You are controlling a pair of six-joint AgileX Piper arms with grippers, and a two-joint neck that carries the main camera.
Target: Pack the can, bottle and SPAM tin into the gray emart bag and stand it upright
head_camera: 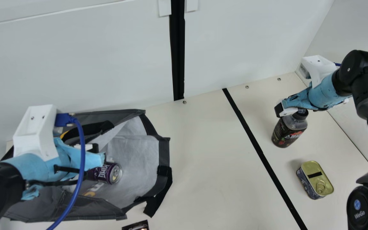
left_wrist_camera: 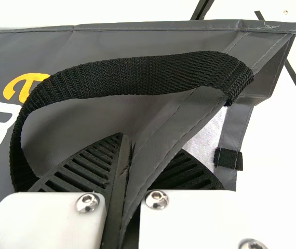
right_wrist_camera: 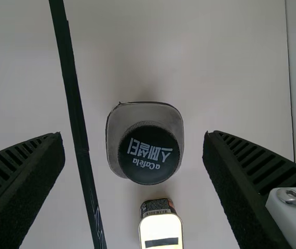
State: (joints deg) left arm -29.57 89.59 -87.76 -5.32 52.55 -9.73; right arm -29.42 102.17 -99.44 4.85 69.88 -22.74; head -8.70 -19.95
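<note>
From where I stand, the left gripper (head_camera: 99, 155) is at the gray emart bag (head_camera: 88, 210), its ribbed fingers (left_wrist_camera: 88, 168) drawn nearly together with a fold of the bag's gray edge pinched between them; the black handle (left_wrist_camera: 137, 75) loops just beside that grip, and the bag lies on its side, mouth open towards the right gripper's side of the table (head_camera: 196, 166). The can (head_camera: 109, 173) lies tipped over in the bag's mouth, well below the left gripper's tips. Well apart from it, the right gripper (head_camera: 281, 109) hangs over the bottle (head_camera: 287, 132) with its fingers (right_wrist_camera: 26, 176) spread wide and nothing held; the bottle stands upright, its black cap (right_wrist_camera: 149, 154) between and below them; the SPAM tin (head_camera: 316, 180) rests on the table near the bottle — a little farther from the right gripper, gold lid up.
</note>
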